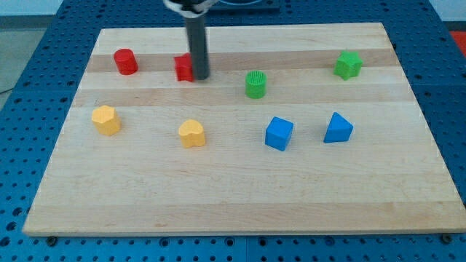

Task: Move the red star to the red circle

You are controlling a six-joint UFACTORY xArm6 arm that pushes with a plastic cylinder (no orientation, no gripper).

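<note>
The red star sits near the view's top of the wooden board, left of centre, partly hidden by the dark rod, so its shape is hard to make out. My tip is down on the board right against the star's 3 o'clock side, touching or just beside it; I cannot tell which. There is no gripper here, only the rod, so nothing opens or shuts.

The red circle, a short upright cylinder, stands at the star's 9 o'clock, near but clearly apart from it.

At the star's 4 o'clock stands a green cylinder. Further out at 3 o'clock, well apart near the board's right edge, is a green block whose shape I cannot tell.

Straight down at 6 o'clock from the star lies a yellow heart. At 8 o'clock lies a second yellow block, its shape unclear.

Toward 4 o'clock, in the lower row, sits a blue cube, and just beyond it a blue triangular block.

No containers show; every block rests straight on the board, which lies on a blue perforated table.
</note>
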